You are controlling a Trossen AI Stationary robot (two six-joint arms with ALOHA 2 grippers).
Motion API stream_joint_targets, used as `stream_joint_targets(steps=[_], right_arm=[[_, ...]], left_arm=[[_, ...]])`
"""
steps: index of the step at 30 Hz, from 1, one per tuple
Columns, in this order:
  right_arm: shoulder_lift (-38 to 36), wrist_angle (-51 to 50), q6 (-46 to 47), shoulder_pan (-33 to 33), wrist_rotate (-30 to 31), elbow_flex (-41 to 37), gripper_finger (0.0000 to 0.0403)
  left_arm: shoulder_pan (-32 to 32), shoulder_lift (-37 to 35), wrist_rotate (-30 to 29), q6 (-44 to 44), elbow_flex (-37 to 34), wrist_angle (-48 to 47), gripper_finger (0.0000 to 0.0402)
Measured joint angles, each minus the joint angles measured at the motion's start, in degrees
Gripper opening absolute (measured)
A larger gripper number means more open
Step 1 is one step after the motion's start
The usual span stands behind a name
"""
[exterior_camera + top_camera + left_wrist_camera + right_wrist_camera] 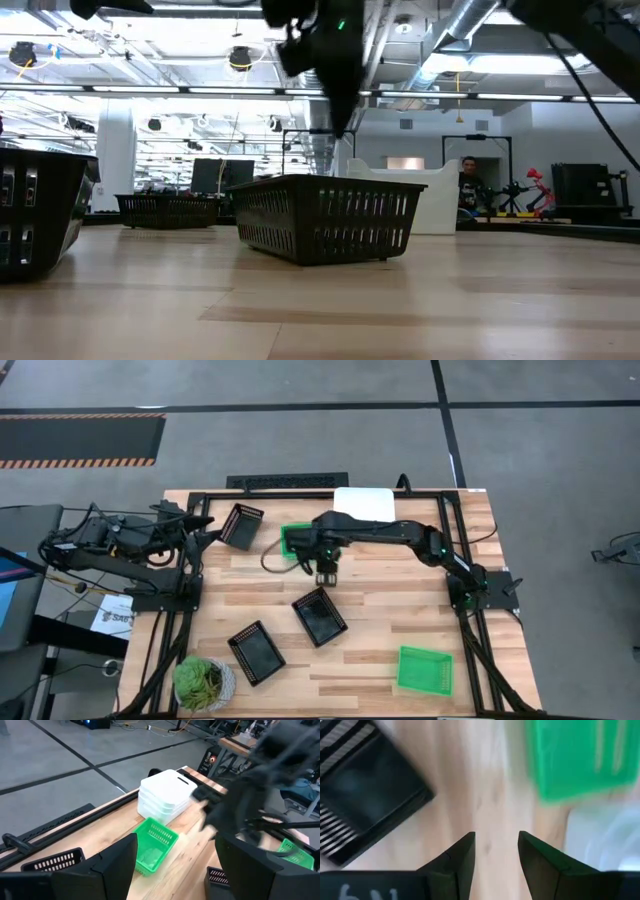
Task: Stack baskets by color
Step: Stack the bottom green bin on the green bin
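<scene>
1. The right gripper [326, 574] hangs over the bare wood near the middle of the table [400, 610], between the green basket [296, 541] towards the far edge and a black basket [319, 616] just nearer the front; its own wrist view shows the two dark fingers [462, 857] spread with bare wood in the gap, gripping nothing.
2. The left gripper [205, 537] sits at the table's left edge, close beside another black basket [241, 526] that lies tilted near the far-left corner; in its wrist view the fingers [117, 865] stand wide apart and empty.
3. White baskets [165, 795] stand stacked at the far edge; the left wrist view appears to show three nested layers, though the count is hard to be sure of; the green basket by the right arm lies just in front of that stack.
4. A second green basket [425, 669] lies alone near the front right corner, well apart from the first.
5. A third black basket [256, 653] lies near the front left, just beside a round potted plant [203, 682] at the front-left corner; all three black baskets lie apart, none stacked.
6. The low view shows a black mesh basket [325, 218] flat on the wood, with the right arm blurred above it and a person [470, 185] in the room beyond.
</scene>
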Motion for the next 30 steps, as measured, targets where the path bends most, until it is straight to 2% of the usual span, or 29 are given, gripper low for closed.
stream_joint_targets(steps=[6, 9, 14, 20, 25, 30], right_arm=[[-9.57, -0.12, 15.48, 8.79, -0.14, -7.76, 0.0161], [-15.23, -0.02, 22.47, 14.73, 2.36, -15.10, 0.0156], [-25.18, 0.17, 37.52, 24.27, 2.74, -27.23, 0.0151], [-33.12, 2.13, 56.34, 35.29, 2.24, -41.49, 0.0148], [-37.13, 11.68, 66.36, 42.79, -2.04, -53.68, 0.0148], [-39.00, 24.42, 70.81, 47.60, -4.92, -63.59, 0.0148]], left_arm=[[0.00, 0.00, 0.73, 0.00, 0.00, -1.12, 0.0256], [-0.02, 0.02, 1.46, 0.64, 0.00, -1.05, 0.0256], [-0.02, 0.00, 1.46, 1.46, 0.00, -1.05, 0.0256], [-0.02, 0.01, 1.44, 2.22, 0.00, -0.98, 0.0256], [-0.02, 0.01, 0.97, 2.51, 0.00, -0.53, 0.0256], [-0.02, 0.01, 0.33, 2.56, 0.00, -0.44, 0.0256]])
